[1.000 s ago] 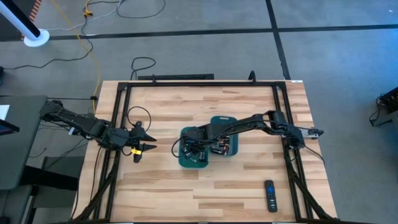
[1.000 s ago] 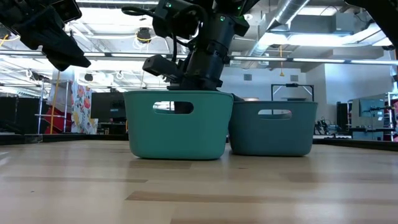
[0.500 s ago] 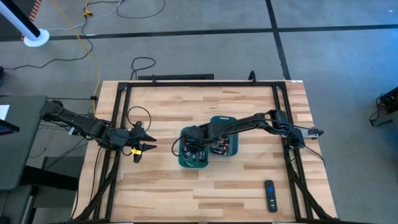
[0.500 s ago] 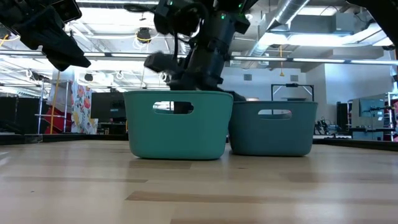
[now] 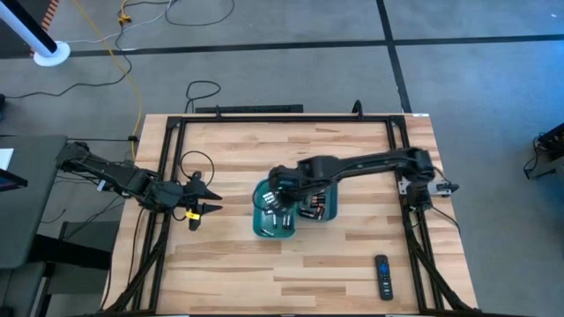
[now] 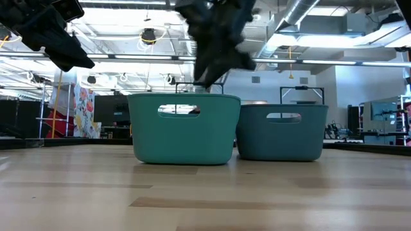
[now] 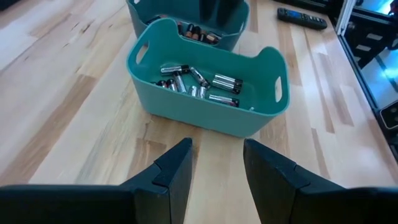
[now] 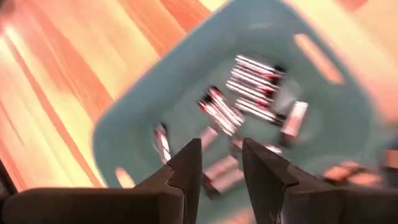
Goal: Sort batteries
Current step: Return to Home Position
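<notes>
Look at the pale wooden bench [image 5: 352,255]. Two small plastic bins sit side by side in the middle of it.

- **Green bin:** The lighter green-teal plastic bin [image 7: 205,118] holds the little silvery-white batteries [image 7: 199,84]. They lie in a loose heap on its floor.
- **Blue bin:** The darker blue-teal plastic bin [image 6: 279,138] holds the dark batteries with copper ends [image 7: 198,34].

I can't see any battery lying loose on the wood, from above or from the left wrist. So the sorting looks done to me, with each kind in its own bin.

Your right pincer [image 8: 221,144] hangs over the green bin. Its two fingers are a little way apart and there is nothing between them.

Your left pincer [image 7: 216,146] waits at the left side of the bench, well apart from the bins. It points toward them, open, and it holds nothing too.

I think the only thing left is to bring the right arm up and back to its resting place. Lift it clear of the green bin's rim so you don't bump it.

The black rectangular remote control [image 5: 382,277] lies near the front right corner, well apart from the bins. It isn't a battery, so it can stay where it is.
</notes>
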You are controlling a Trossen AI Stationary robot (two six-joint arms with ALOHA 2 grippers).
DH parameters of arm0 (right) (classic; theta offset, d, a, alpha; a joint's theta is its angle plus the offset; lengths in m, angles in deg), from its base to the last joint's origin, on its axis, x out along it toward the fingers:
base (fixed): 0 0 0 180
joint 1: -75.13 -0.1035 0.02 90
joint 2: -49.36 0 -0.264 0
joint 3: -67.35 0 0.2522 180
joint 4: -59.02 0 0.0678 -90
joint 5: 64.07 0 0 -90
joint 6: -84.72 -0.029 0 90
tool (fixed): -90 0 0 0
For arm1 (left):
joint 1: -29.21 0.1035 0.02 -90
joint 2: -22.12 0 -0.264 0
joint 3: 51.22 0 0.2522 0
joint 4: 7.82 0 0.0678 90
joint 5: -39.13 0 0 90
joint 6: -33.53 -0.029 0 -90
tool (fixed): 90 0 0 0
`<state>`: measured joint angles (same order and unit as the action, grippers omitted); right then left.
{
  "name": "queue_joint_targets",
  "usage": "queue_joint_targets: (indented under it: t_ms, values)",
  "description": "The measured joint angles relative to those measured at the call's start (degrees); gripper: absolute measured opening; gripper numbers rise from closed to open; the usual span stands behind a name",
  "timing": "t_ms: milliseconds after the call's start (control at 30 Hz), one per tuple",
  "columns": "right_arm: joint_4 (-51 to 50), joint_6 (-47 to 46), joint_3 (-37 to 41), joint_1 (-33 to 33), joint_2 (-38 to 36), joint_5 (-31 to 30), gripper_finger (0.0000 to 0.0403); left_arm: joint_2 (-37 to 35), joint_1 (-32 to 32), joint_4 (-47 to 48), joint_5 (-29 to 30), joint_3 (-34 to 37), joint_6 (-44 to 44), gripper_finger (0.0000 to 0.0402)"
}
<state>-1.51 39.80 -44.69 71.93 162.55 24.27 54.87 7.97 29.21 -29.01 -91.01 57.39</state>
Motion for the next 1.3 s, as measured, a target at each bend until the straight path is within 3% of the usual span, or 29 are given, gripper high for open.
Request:
queue_joint_targets:
  t_ms: [100, 233, 367, 467, 567, 800, 1133, 1300]
  values:
    - [-6.9, 6.1, 0.0, -0.5, -3.6, 0.0, 0.0132, 0.0, 0.0, 0.0, 0.0, 0.0, -0.6, 0.0137]
    - [-17.6, 6.9, 0.0, -2.7, -6.9, -2.4, 0.0132, 0.0, 0.0, -0.1, 0.0, 0.0, -0.7, 0.0137]
    - [-23.9, 7.4, 3.1, -7.3, -8.7, -15.1, 0.0132, 0.0, 0.0, -0.2, 1.9, 0.0, -0.7, 0.0137]
    - [-23.9, 2.5, 8.7, -11.8, -10.3, -25.0, 0.0132, 0.0, 0.0, -0.3, 2.7, 0.0, -0.4, 0.0137]
    - [-23.2, -3.6, 15.4, -16.0, -12.6, -29.4, 0.0132, 0.0, 0.0, -0.3, 2.7, 0.0, -0.2, 0.0137]
    - [-6.7, -6.7, 33.6, -24.0, -24.0, -32.4, 0.0132, 0.0, 0.0, -0.5, 2.8, 0.0, -0.2, 0.0137]
    - [31.1, 13.8, 63.4, -23.9, -46.7, -32.8, 0.0132, 0.0, 0.0, -2.2, 3.2, 0.0, -5.7, 0.0137]
    - [40.3, 21.2, 73.4, -21.7, -57.5, -32.0, 0.0132, -0.1, 0.0, -7.7, 5.8, -0.1, -10.8, 0.0137]
